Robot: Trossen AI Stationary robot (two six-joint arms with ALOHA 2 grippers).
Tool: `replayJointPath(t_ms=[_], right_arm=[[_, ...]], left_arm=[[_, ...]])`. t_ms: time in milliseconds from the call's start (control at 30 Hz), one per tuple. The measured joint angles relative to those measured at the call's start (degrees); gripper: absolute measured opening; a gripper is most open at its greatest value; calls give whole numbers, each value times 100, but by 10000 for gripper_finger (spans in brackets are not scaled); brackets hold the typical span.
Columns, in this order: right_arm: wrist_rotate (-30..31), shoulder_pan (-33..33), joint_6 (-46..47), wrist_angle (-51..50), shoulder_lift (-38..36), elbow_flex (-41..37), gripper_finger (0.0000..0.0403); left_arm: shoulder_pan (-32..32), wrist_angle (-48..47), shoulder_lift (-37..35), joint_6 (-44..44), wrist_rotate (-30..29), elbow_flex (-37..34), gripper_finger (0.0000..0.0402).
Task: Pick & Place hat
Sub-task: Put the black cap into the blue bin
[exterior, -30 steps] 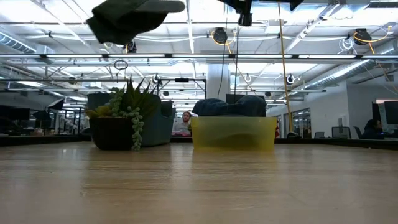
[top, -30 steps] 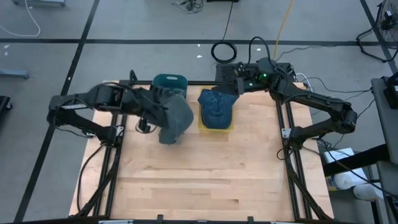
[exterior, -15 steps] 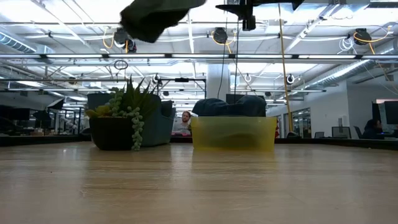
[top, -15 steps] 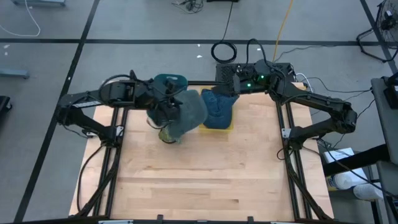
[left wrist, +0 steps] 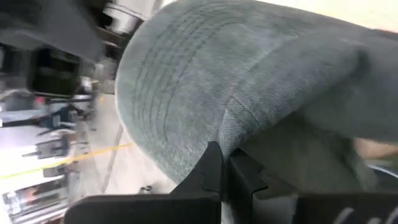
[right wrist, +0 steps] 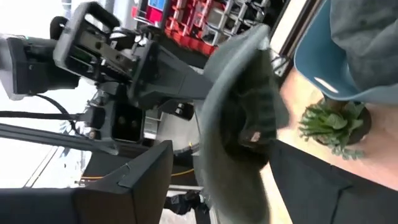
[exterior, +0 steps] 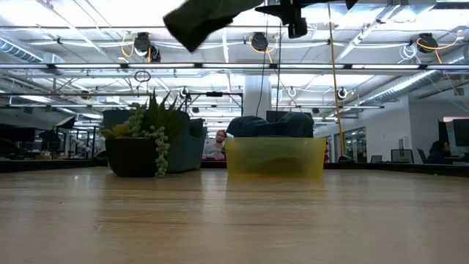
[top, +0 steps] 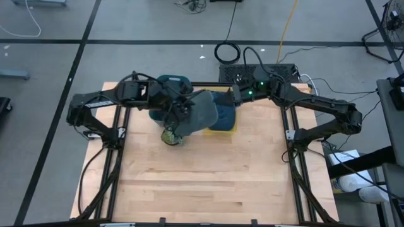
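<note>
Grey denim-like hat [top: 201, 113] is up in the air, pinched by the left end effector [top: 175, 111], whose fingers in its wrist view are clamped tight on a fold of the fabric right at the crown. It hangs above the bench [top: 208, 176] around the 12 o'clock side, half over the yellow bin [exterior: 275, 157], presumably so the right end effector can take it above the blue hat [exterior: 270, 125] already heaped there. Smooth, soft cloth, so it droops and bunches instead of holding a dome shape. The bin looks like translucent plastic. At about 11 o'clock sit a little succulent [exterior: 146, 121] in a dark pot and a teal tub [top: 172, 82]. The right end effector [top: 238, 93] waits just behind the bin; can't tell how far open it is.
</note>
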Motion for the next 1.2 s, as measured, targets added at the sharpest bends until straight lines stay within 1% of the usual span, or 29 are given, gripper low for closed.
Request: replayJointPath(t_ms=[67,133,333,433,567,733,800,933,967,1133,1200], right_arm=[[0,46,-4,-69,0,0,246],[0,91,-2,-83,8,0,240],[-17,165,126,-41,101,-4,226],[-18,195,125,9,183,7,211],[-15,197,112,-27,194,-5,178],[-22,195,85,-32,262,-2,124],[-20,195,86,6,264,-4,97],[-63,195,74,10,301,6,27],[-57,195,36,9,306,4,14],[-141,195,-25,19,302,4,5],[-157,195,-25,18,302,4,4]], left_arm=[[0,-63,83,48,28,5,0],[0,142,123,121,90,20,0],[-17,1,200,70,172,21,0],[-43,10,197,27,182,14,0],[-50,-19,187,-9,185,16,0],[-50,-76,190,-21,204,16,0],[-50,-72,190,-23,292,16,0],[-50,-59,190,-30,329,16,0],[-50,-77,190,-28,335,15,0],[-50,-68,190,-180,439,14,1],[-50,-56,190,-318,479,14,8]])
